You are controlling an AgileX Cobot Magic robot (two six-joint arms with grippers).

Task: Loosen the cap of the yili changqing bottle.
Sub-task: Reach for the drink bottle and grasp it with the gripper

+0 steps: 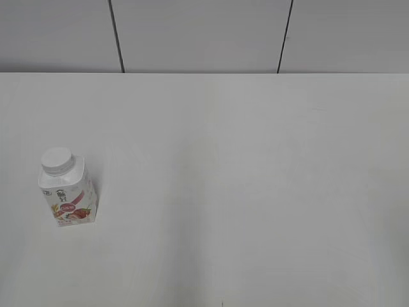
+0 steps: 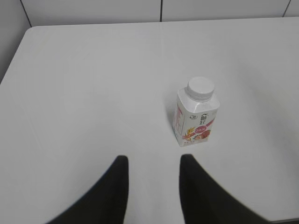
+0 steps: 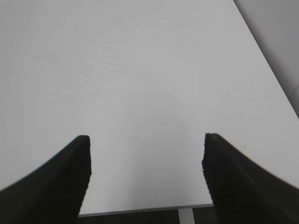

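Note:
The yili changqing bottle (image 1: 69, 195) stands upright at the left of the white table, white with a red-pink fruit label. Its round white cap (image 1: 57, 160) sits on the neck. In the left wrist view the bottle (image 2: 195, 119) and cap (image 2: 201, 87) stand ahead and a little right of my left gripper (image 2: 154, 161), which is open, empty and apart from the bottle. My right gripper (image 3: 145, 140) is open wide and empty over bare table near the front edge. Neither gripper shows in the exterior view.
The white table (image 1: 255, 192) reaches back to a grey panelled wall (image 1: 204, 32). Its rounded far left corner (image 2: 35, 30) shows in the left wrist view. Its front edge (image 3: 140, 209) and right edge (image 3: 266, 60) show in the right wrist view.

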